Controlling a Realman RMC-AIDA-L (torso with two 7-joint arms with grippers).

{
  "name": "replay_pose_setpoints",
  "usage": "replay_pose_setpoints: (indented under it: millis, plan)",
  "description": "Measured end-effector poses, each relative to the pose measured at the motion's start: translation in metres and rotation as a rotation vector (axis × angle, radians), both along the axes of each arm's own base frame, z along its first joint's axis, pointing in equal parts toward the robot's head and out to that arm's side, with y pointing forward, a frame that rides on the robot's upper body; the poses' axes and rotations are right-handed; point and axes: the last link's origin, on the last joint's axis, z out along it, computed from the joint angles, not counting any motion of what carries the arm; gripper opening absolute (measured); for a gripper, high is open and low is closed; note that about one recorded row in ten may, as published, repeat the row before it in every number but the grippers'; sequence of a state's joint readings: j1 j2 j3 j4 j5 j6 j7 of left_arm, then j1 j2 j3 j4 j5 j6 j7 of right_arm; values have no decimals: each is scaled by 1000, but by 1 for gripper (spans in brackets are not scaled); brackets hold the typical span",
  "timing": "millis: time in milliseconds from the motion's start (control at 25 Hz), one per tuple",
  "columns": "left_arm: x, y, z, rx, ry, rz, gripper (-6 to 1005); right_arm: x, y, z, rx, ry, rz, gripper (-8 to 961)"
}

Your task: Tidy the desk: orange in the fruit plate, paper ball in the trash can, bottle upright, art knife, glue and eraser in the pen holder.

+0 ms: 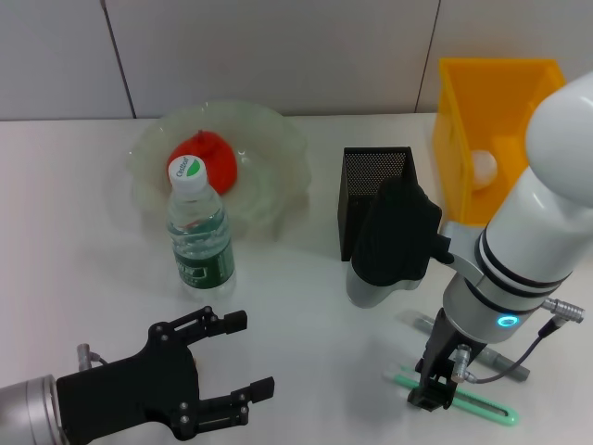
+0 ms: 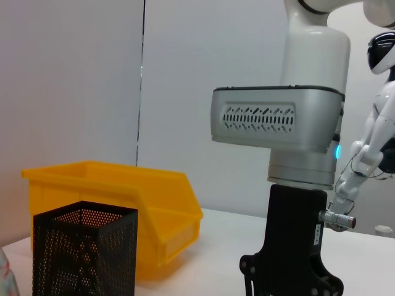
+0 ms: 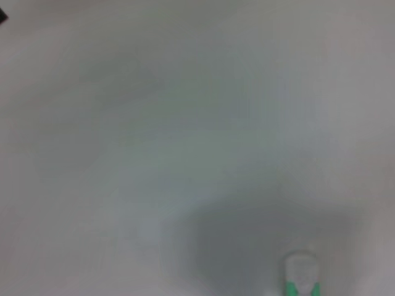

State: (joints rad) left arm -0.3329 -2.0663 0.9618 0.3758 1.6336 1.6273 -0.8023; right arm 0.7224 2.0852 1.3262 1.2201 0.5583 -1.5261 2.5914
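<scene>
right claw [image 1: 434,391] down on green knife [image 1: 482,402], grip state unclear | knife: light, stiff, thin, flat on table [image 1: 306,315]; pinch mid-handle across width | left claw [image 1: 227,366] spread, idle

The orange [image 1: 206,159] is red-orange, in a pale translucent green plate [image 1: 278,148] at about ten o'clock. The bottle [image 1: 199,239] is clear with a white cap printed green and a green label. The holder [image 1: 366,185] is black mesh dotted with fine holes. At two o'clock the bin [image 1: 463,120] is bright yellow, holding a white ball [image 1: 483,168]. At five o'clock the knife [image 1: 482,405] is mint green. The table [image 1: 296,306] is white.
</scene>
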Motion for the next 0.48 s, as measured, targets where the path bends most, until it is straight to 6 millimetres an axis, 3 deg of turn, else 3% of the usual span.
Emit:
replay_pose_setpoints:
  millis: [120,320,480]
  plan:
    - [0,0,0,-1,-2,-1,806,1,0,-1,-1,-2,-2,401]
    - [0,0,0,-1,-2,-2,806,0,1,0,-2,7,-1,232]
    - [0,0,0,-1,-3,-2,805,-5,-1,1,-13,45,-20,193]
